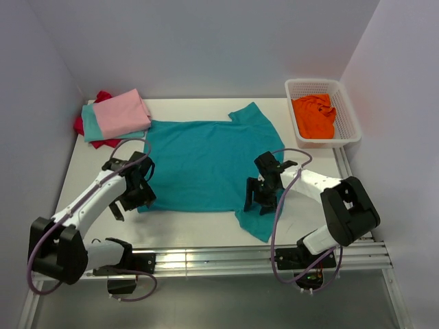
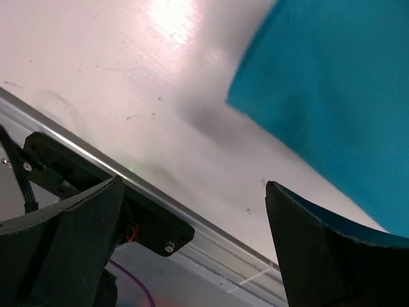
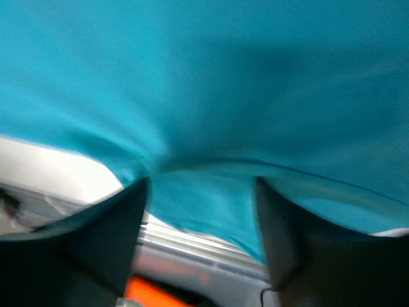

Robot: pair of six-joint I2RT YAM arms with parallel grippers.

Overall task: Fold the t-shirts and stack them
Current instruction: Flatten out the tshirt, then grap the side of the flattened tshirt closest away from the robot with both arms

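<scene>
The teal t-shirt (image 1: 202, 161) lies spread flat in the middle of the table, one sleeve at the back right and one at the near right. My left gripper (image 1: 136, 197) is open and empty at the shirt's near-left corner. In the left wrist view that corner (image 2: 332, 83) lies just beyond the jaws of my left gripper (image 2: 192, 211), over bare table. My right gripper (image 1: 260, 199) is open over the near sleeve. In the blurred right wrist view teal cloth (image 3: 211, 89) fills the space ahead of my right gripper (image 3: 201, 192). The pink shirt (image 1: 122, 113) lies folded on the light aqua (image 1: 91, 128) and red (image 1: 103, 96) ones.
A white mesh basket (image 1: 350, 120) at the back right holds the crumpled orange shirt (image 1: 315, 115). The folded stack sits at the back left corner. White walls close in the table. A metal rail (image 1: 260, 257) runs along the near edge.
</scene>
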